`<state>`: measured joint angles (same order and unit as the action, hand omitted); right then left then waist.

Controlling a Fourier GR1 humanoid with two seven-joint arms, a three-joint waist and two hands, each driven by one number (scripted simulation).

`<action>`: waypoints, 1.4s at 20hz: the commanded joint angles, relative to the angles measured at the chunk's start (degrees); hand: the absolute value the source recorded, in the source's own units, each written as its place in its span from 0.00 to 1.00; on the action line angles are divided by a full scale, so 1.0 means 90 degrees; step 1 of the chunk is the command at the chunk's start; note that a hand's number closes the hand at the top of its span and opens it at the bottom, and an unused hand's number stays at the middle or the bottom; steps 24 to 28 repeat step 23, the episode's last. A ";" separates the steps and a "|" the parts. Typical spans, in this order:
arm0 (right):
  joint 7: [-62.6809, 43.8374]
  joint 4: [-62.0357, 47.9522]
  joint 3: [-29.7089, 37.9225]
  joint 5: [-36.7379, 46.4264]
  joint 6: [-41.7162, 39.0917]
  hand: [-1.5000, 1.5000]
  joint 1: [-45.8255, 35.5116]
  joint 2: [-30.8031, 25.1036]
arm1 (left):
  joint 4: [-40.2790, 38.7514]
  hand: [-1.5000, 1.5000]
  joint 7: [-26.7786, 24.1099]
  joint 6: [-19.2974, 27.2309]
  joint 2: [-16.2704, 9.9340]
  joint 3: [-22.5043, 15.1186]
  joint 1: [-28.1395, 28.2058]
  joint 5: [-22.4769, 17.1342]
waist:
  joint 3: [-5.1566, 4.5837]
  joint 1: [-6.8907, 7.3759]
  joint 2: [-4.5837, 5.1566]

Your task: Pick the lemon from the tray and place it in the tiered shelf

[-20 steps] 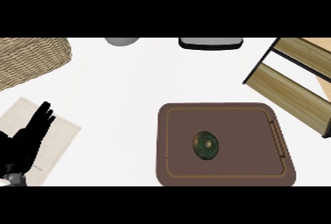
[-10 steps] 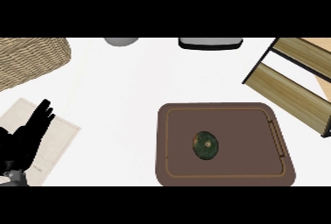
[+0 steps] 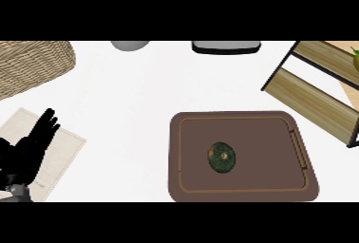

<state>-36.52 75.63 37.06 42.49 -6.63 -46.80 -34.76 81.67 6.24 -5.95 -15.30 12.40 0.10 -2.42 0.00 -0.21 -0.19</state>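
Small dark-green oval fruit, the task's lemon (image 3: 223,157), lies alone near the middle of the brown rectangular tray (image 3: 189,187) on the white tabletop (image 3: 147,95), well apart from the slatted wooden tiered shelf (image 3: 312,97) at the upper right. It is judged light, firm and smooth-skinned, apt to roll, best taken across its narrow middle from above. Black left hand (image 3: 28,147) rests at the left edge over a pale cloth (image 3: 67,142), fingers straight and holding nothing; the right hand is out of sight.

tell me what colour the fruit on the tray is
Dark green, seen in the head view: the fruit.
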 commanded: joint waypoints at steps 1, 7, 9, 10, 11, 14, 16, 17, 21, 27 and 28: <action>-0.0156 0.0531 0.0414 -0.0567 0.0098 0.00 0.0029 -0.0034 | 0.0195 0.50 0.0063 0.0163 0.0146 -0.0105 0.0120 0.0148 | 0.0001 0.0004 -0.0003; -0.0977 0.2077 0.1328 -0.1700 -0.1067 0.00 0.0386 -0.0719 | 0.0037 0.50 -0.0139 -0.0025 -0.0035 0.0117 0.0194 0.0038 | -0.0005 -0.0144 -0.0039; -0.1303 0.2577 0.1618 -0.1897 -0.1272 0.00 0.0521 -0.0959 | 0.0395 0.50 0.0101 -0.0101 0.0131 0.0008 0.0468 -0.0106 | -0.0002 -0.0132 -0.0056; -0.1747 0.2714 0.1685 -0.1970 -0.1643 0.00 0.0496 -0.1277 | 0.0099 0.50 -0.0141 -0.0136 -0.0012 0.0153 0.0384 -0.0077 | -0.0009 -0.0169 -0.0054; -0.1766 0.2702 0.2044 -0.2119 -0.1652 0.00 0.0625 -0.1402 | 0.0369 0.50 0.0205 -0.0209 -0.0096 0.0194 0.0377 -0.0212 | -0.0001 -0.0143 -0.0049; -0.1963 0.2720 0.3048 -0.2725 -0.2444 0.00 0.0961 -0.2091 | 0.0166 0.50 0.0007 -0.0206 -0.0157 0.0334 0.0478 -0.0200 | -0.0001 -0.0284 -0.0074; -0.2314 0.2920 0.3568 -0.3127 -0.3154 0.00 0.1337 -0.2282 | 0.0309 0.50 -0.0129 0.0042 0.0026 0.0278 0.0670 -0.0024 | 0.0000 -0.0352 -0.0104; -0.2449 0.2888 0.3753 -0.3314 -0.3432 0.00 0.1419 -0.2481 | 0.0507 0.50 0.0016 -0.0030 0.0059 0.0149 0.0709 -0.0029 | 0.0001 -0.0338 -0.0105; -0.2408 0.2545 0.4881 -0.4088 -0.4362 0.00 0.1899 -0.3079 | 0.0295 0.50 -0.0079 0.0075 0.0086 0.0212 0.0548 0.0014 | -0.0003 -0.0455 -0.0108; -0.2386 0.2322 0.5466 -0.4464 -0.4765 0.00 0.2054 -0.3494 | 0.0505 0.50 0.0254 0.0125 -0.0015 0.0325 0.0539 -0.0067 | 0.0000 -0.0529 -0.0143; -0.2386 0.2322 0.5466 -0.4464 -0.4765 0.00 0.2054 -0.3494 | 0.0505 0.50 0.0254 0.0125 -0.0015 0.0325 0.0539 -0.0067 | 0.0000 -0.0529 -0.0143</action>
